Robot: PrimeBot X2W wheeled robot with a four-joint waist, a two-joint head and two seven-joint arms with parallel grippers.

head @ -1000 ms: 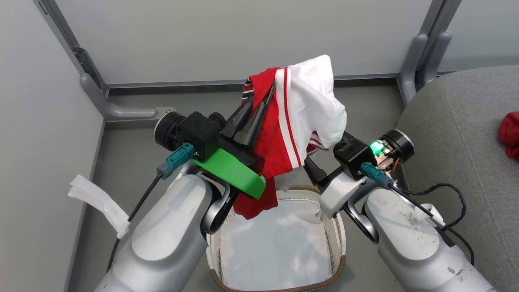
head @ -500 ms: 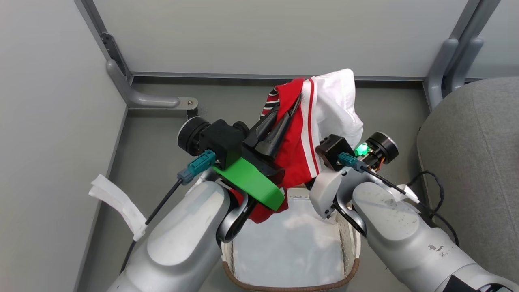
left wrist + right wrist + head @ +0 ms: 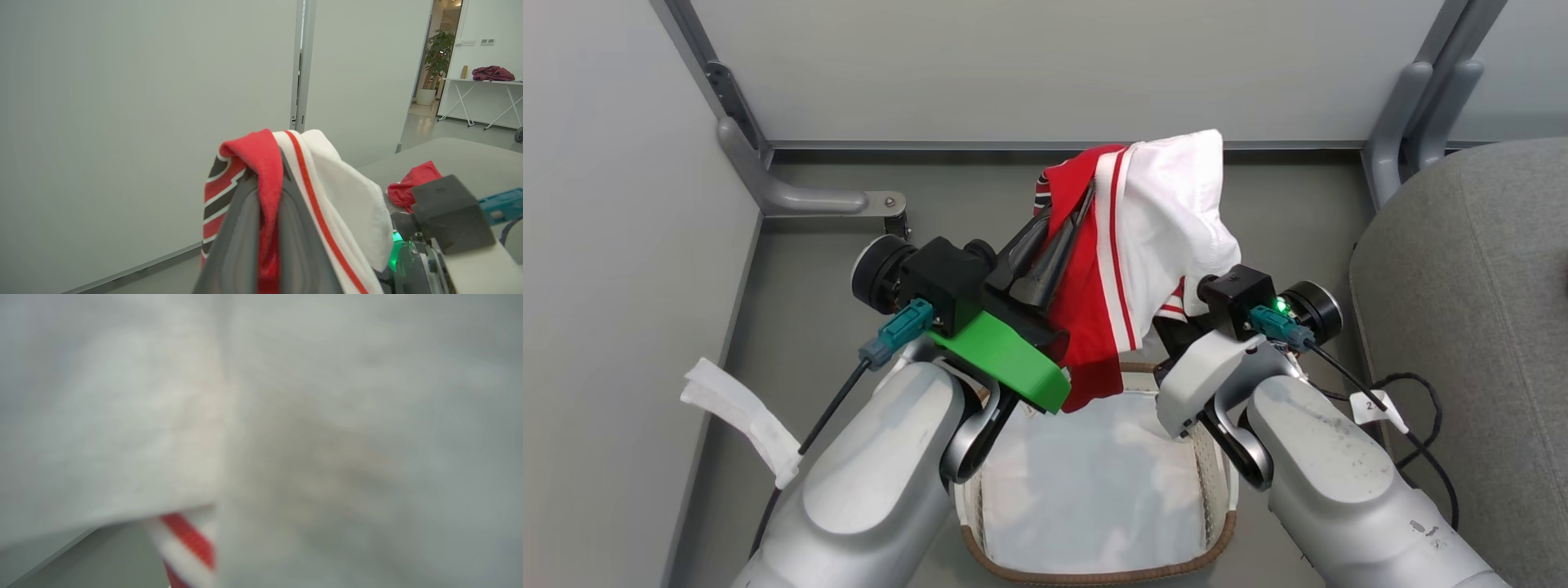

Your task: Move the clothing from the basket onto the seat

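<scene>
Lining the basket (image 3: 1094,577), white cloth (image 3: 1094,482)

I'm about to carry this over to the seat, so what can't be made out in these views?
- The right gripper: in the head view, the jersey covers its fingers, so whether they pinch it is unclear.
- Right wrist view: blurred, with the jersey close to the lens.
- The seat: head view, cut off by the right edge.
- The basket: head view, left side behind the left forearm.

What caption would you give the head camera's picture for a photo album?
The left gripper holds a red-and-white jersey above the basket, with the grey seat at right.
</scene>
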